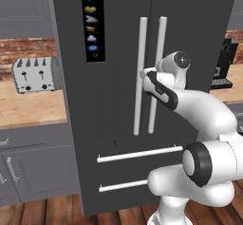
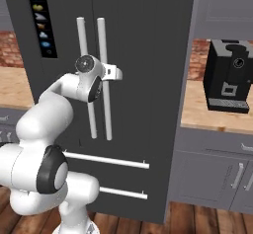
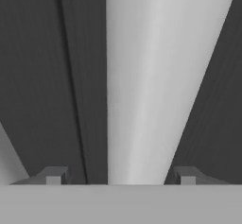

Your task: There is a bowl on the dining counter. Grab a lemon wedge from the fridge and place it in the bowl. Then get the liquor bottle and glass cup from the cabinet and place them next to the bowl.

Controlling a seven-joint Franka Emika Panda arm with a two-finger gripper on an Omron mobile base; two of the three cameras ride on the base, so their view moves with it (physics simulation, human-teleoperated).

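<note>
The fridge (image 1: 118,77) stands closed straight ahead, between two wooden surfaces. My end effector (image 3: 120,178) is open around one of its vertical door handles (image 3: 151,76), a fingertip (image 3: 53,176) on each side, not yet clamping it.

From here I can't see inside the fridge (image 1: 118,53); both doors are closed. Its top runs off the upper edge of both base views. My own arm (image 1: 199,119) covers the right ends of the drawer bars (image 1: 137,154) in the left base view. The icons on the door panel (image 1: 92,22) are too small to read. In the hand view the handle (image 3: 151,76) is cut off top and bottom, and the pincer (image 3: 120,178) shows only its tips.
</note>
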